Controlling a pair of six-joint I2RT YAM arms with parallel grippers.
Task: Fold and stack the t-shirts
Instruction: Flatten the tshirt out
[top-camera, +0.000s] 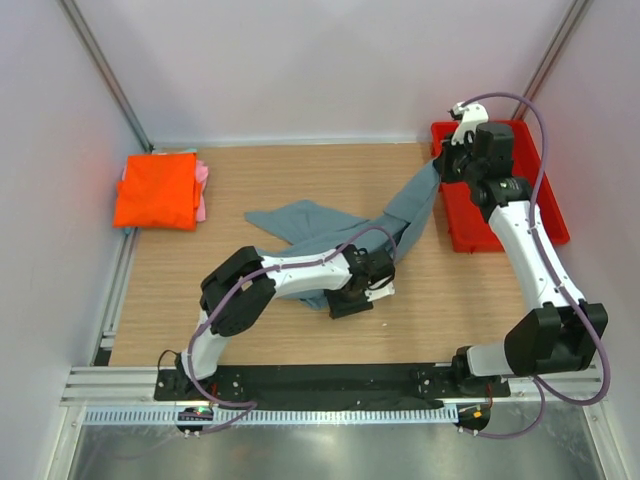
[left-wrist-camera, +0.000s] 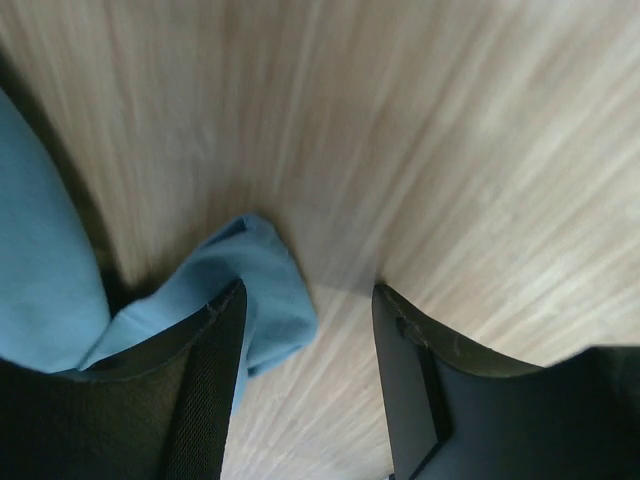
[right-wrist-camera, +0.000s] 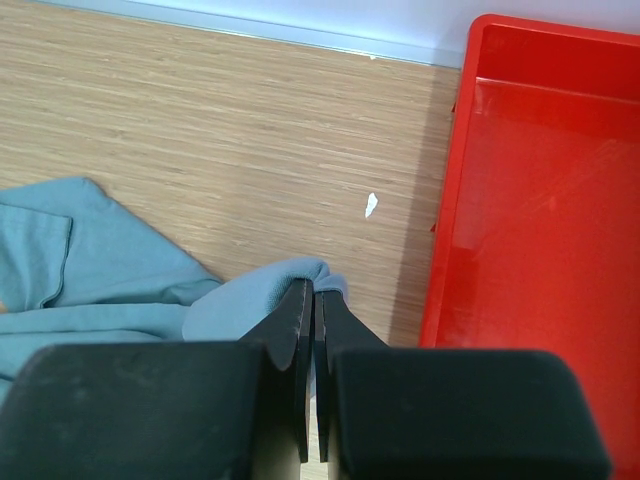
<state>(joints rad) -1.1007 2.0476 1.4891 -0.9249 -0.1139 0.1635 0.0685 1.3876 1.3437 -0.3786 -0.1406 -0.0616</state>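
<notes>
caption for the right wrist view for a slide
Right gripper pinching a corner of the blue t-shirt beside the red bin.

Bright even light; soft shadows; left wrist view motion-blurred; others sharp.

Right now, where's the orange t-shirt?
Top view: the orange t-shirt lies folded at the far left of the table, on top of the pink t-shirt, well apart from the grey-blue t-shirt spread mid-table.
</notes>
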